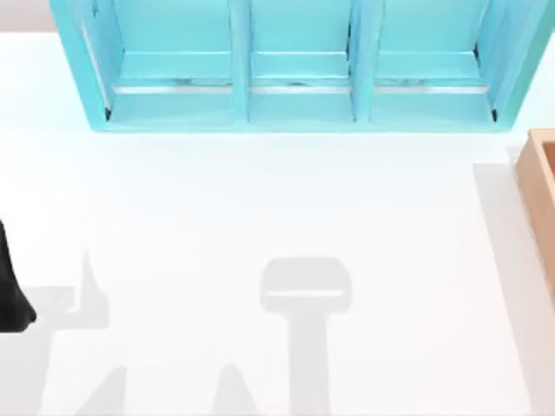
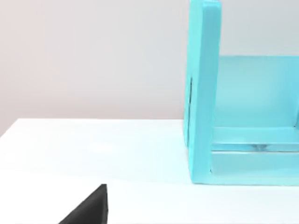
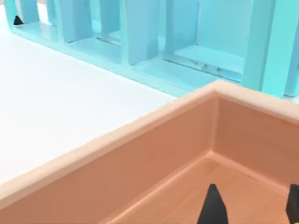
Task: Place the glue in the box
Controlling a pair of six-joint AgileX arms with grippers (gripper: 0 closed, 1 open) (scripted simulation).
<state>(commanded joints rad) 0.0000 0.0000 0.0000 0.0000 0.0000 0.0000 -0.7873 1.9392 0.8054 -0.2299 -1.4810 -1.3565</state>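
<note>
The tan wooden box (image 1: 542,195) stands at the table's right edge, cut off by the frame. In the right wrist view its raised wall (image 3: 140,154) and wooden floor are close up. My right gripper (image 3: 253,206) hangs open over the inside of the box, with nothing between its two black fingertips (image 3: 212,207). The glue is out of view. My left arm (image 1: 10,290) is parked at the table's left edge, and a black part of its gripper (image 2: 88,210) shows in the left wrist view.
A big turquoise three-compartment shelf unit (image 1: 295,104) runs along the back of the white table (image 1: 260,217). Its end wall (image 2: 204,93) stands ahead of the left wrist, and its compartments (image 3: 140,32) lie just beyond the box's far wall.
</note>
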